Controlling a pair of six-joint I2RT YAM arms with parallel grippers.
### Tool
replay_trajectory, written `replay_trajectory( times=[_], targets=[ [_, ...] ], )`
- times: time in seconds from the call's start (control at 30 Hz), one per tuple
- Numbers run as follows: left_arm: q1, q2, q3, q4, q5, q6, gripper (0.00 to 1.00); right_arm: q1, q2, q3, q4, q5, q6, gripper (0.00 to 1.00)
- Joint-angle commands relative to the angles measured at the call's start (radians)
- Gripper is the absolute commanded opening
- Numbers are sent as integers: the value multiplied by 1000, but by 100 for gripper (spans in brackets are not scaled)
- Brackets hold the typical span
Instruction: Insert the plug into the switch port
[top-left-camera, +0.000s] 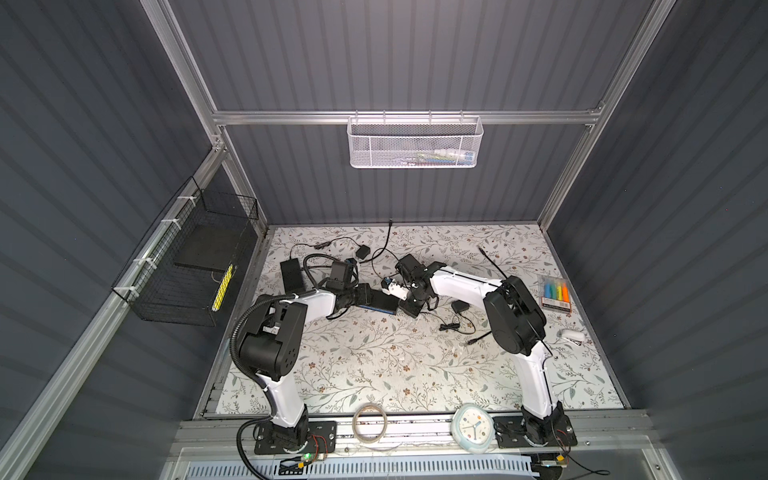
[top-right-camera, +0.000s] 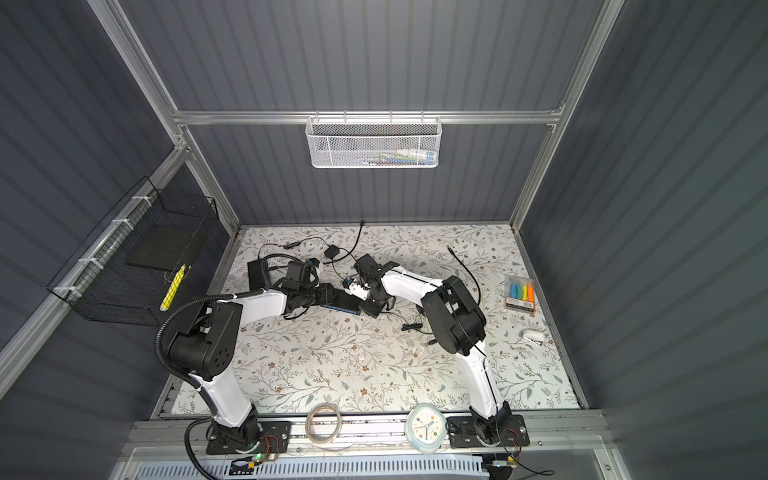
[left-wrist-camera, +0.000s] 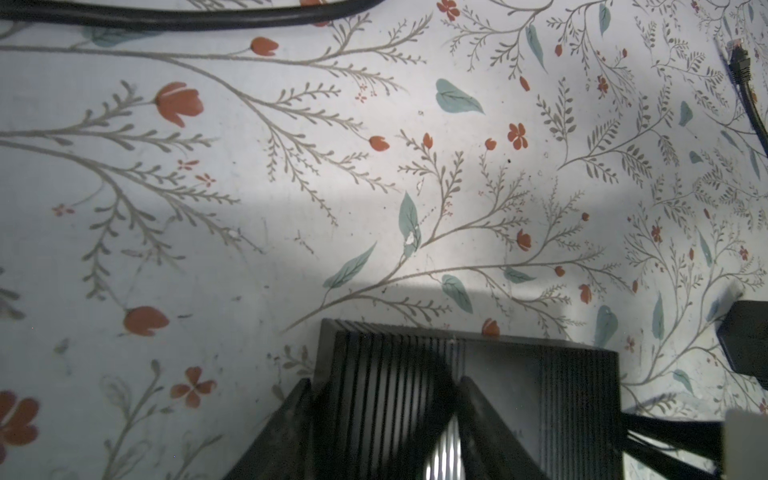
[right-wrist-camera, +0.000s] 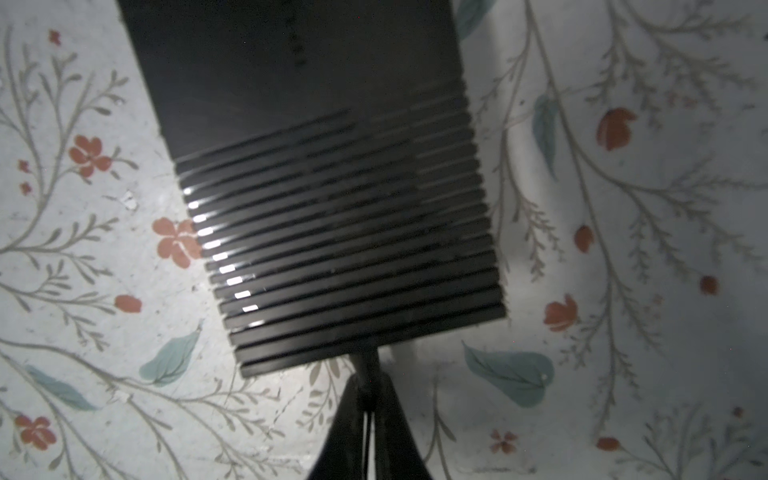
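Black ribbed rectangular switch lies flat on a floral-printed mat.

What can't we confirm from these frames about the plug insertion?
Port: right wrist view shows only the switch top; port face hidden.
Plug: same view, dark blurred stem at the switch edge; seating unclear.
Right gripper: same view, fingers cut by the bottom edge; grip unclear.
Left gripper: left wrist view, fingers overlap the switch; clamping unclear.
Both top views: joint too small, under the wrists.
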Motion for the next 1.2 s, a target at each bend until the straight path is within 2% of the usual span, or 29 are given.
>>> replay_trajectory(
  times=[0.0, 0.1, 0.27, 0.4, 0.5, 0.63, 0.83, 1.17],
  targets=[
    [-18, 13, 34, -153, 14, 8, 57, 1, -86, -55, 137, 5, -4, 21],
    [9, 4, 65, -173, -13, -7, 59, -27, -179, -143, 107, 27, 8, 31],
    [23, -21, 125, -187, -59, -17, 64, -80, -370, -304, 23, 32, 32, 37],
    [23, -59, 185, -197, -73, 8, 66, -98, -512, -423, -87, 92, -20, 38],
    [23, -113, 207, -207, -92, 36, 67, -105, -582, -517, -148, 183, -60, 38],
    [23, -202, 187, -208, -120, 71, 68, -115, -660, -644, -125, 280, -108, 39],
    [23, -323, 102, -175, -149, 97, 68, -117, -648, -736, -71, 367, -163, 41],
    [24, -381, 81, -222, -167, 119, 68, -126, -519, -723, 11, 345, -214, 41]
  ],
)
